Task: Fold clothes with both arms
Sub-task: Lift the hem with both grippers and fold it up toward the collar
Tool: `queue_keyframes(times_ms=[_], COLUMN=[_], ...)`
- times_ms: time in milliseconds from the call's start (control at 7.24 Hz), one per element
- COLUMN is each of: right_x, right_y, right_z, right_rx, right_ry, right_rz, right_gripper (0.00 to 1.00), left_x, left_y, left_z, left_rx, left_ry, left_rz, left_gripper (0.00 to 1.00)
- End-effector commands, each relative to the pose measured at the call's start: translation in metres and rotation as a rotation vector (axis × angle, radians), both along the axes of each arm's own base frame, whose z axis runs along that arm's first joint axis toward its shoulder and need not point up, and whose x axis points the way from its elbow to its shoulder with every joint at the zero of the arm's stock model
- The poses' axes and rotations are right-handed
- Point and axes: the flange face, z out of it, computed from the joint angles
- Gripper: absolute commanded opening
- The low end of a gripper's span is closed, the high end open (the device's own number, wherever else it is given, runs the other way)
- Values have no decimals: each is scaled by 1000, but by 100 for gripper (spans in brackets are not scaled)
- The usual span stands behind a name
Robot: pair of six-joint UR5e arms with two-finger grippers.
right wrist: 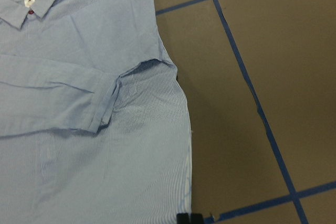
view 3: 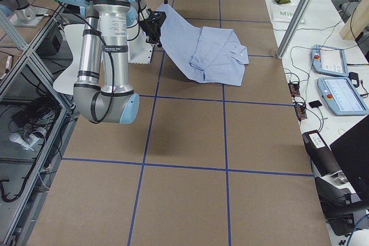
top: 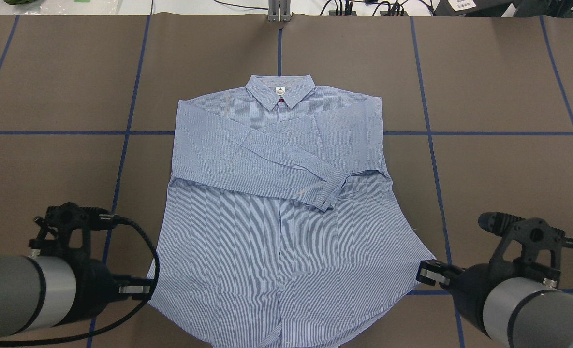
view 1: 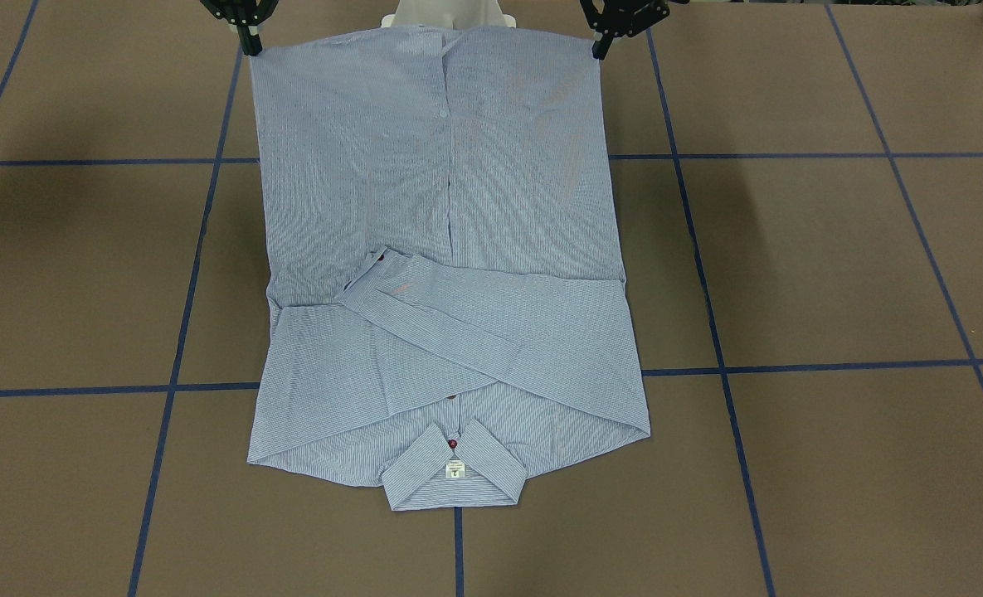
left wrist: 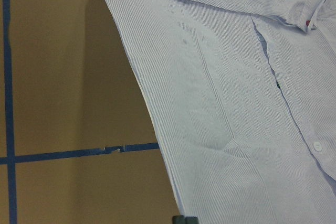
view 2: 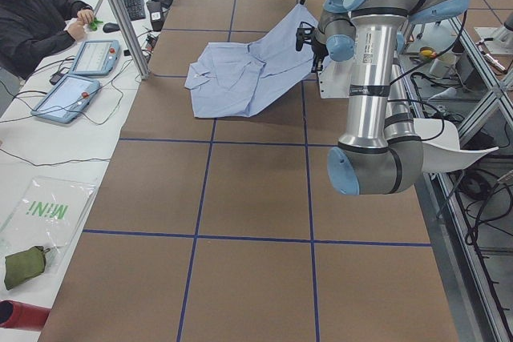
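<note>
Where the shirt (view 1: 450,207) is: face up on the brown surface (view 1: 790,265), collar (view 1: 458,473) at the end far from the robot, both sleeves (view 1: 491,323) crossed over the chest, hem (view 1: 508,37) raised off the surface on the robot's side
Left jaws: on the left arm (top: 20,295), clamped on the hem corner of that side
Right jaws: on the right arm (top: 523,299), clamped on the other hem corner, the hem drawn fairly straight between the two
Handling: light, thin and limp by my judgement; likely to sag wherever unsupported, slide on the surface and crease, not break; the buttons (view 1: 453,444) are its only hard parts
Where to hold: the two hem corners, as gripped now; level height and even pull should keep the edge straight
Containers: none in the fold; clear bag (view 2: 48,214) with green lettering on the side bench lies flat, contents not discernible
</note>
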Motion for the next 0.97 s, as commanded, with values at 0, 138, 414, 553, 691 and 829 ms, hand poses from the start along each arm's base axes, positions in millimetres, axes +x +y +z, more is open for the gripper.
queue_keyframes(times_ms=[0, 138, 414, 553, 691, 829], right_x=[-12, -3, 6, 1, -19, -37], right_y=[-71, -109, -159, -185, -221, -249], right_z=[-21, -31, -25, -25, -26, -8], right_rx=[81, 81, 95, 102, 96, 87], right_ry=[43, 52, 124, 163, 218, 273], right_rz=[69, 93, 122, 137, 147, 144], right_gripper=[0, 0, 0, 0, 0, 0], left_x=[16, 1, -16, -17, 3, 20], left_y=[-61, -96, -152, -183, -214, -240], left_z=[-2, -7, -23, -21, -14, -7], left_rx=[93, 168, 236, 254, 251, 253], left_ry=[-55, -86, -120, -158, -203, -230], left_rz=[-51, -73, -135, -154, -156, -159], left_gripper=[0, 0, 0, 0, 0, 0])
